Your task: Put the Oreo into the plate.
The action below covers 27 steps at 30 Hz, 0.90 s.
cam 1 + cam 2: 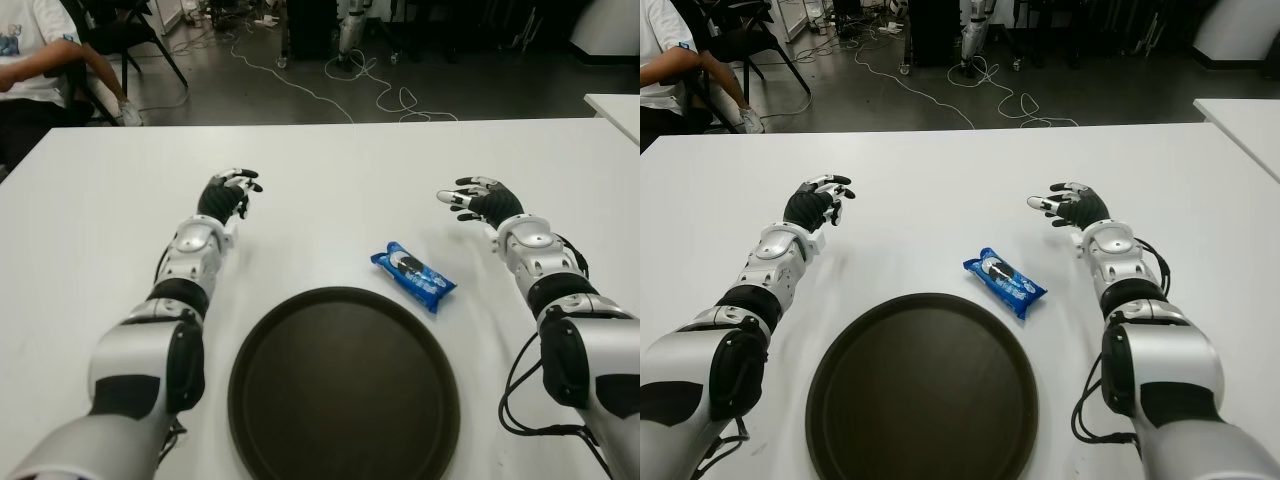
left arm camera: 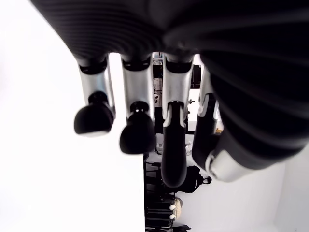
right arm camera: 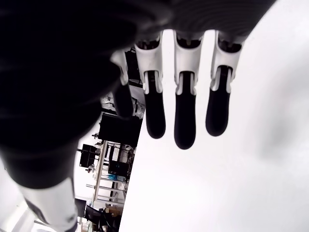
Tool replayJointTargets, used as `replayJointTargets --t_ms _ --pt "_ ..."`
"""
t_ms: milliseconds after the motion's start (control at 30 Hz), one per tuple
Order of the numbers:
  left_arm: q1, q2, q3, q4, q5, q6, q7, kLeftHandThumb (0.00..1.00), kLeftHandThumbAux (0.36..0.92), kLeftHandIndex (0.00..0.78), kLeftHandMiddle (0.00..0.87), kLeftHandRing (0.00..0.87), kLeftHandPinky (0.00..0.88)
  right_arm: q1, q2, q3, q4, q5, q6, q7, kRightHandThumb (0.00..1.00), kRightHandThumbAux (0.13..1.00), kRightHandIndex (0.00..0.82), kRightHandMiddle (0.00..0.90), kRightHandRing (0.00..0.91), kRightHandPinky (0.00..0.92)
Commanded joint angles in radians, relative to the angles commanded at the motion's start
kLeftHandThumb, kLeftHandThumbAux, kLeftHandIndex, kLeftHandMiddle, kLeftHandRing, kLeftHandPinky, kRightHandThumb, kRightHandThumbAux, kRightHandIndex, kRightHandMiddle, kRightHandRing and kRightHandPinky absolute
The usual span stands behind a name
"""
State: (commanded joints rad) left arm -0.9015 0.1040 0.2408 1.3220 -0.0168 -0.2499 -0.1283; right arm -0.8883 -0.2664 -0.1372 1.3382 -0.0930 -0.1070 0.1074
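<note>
Far left, beyond the table's (image 1: 330, 170) back corner: a person's arm (image 1: 60, 62) in a white sleeve, seated by a black chair (image 1: 120, 35). Cables (image 1: 330, 85) ran across the dark floor behind the table.

Left hand (image 1: 226, 193) sat over the white table, left of centre and well back from the plate (image 1: 262, 345). Palm inward, fingers (image 2: 137, 130) loosely bent, nothing in them. Wrist view confirmed: four digits hanging free over bare tabletop, no contact with any object. Whether the hand touched the table could not be told.

Plate: dark, round, shallow rim, near edge of the table, centred between the two forearms. Nothing on it.

Oreo (image 1: 413, 276): blue flow-wrap pack, lying flat on the table just beyond the plate's far-right rim. Close to the rim, but the pack stayed outside it and clear of the tray surface. Long axis diagonal: one end pointed far-left, the other near-right toward the right forearm. Dark cookie print showed on the top face.

Right hand (image 1: 480, 198) was over the table to the right of the Oreo and farther back, well apart from it. Fingers (image 3: 185, 116) extended and slightly spread, pointing toward the left hand's side, holding nothing. Wrist view showed straight digits over blank white surface.

Far right: corner of a second white table (image 1: 615, 108).
</note>
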Motion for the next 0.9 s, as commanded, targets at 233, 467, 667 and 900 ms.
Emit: replayJointTargets --t_ms 233,467,667,900 --pt "0.000 0.000 -0.001 -0.001 0.001 0.000 0.000 0.855 0.661 0.412 0.549 0.788 0.817 0.000 0.000 -0.006 0.000 0.004 0.001 0.004 0.000 0.761 0.298 0.369 0.411 0.439" --pt "0.000 0.000 -0.002 0.000 0.002 -0.001 0.006 0.855 0.661 0.411 0.549 0.781 0.814 0.001 0.002 -0.007 0.000 0.004 -0.004 -0.002 0.000 0.768 0.292 0.366 0.412 0.442" --pt "0.000 0.000 0.000 -0.001 -0.001 0.000 0.002 0.855 0.661 0.412 0.551 0.792 0.824 0.001 0.003 -0.006 0.000 0.002 -0.004 -0.003 0.000 0.765 0.285 0.358 0.401 0.430" --pt "-0.001 0.002 -0.003 0.000 0.003 0.004 0.002 0.855 0.661 0.412 0.548 0.780 0.812 0.002 0.002 -0.001 -0.001 -0.003 -0.012 -0.003 0.000 0.766 0.305 0.375 0.416 0.437"
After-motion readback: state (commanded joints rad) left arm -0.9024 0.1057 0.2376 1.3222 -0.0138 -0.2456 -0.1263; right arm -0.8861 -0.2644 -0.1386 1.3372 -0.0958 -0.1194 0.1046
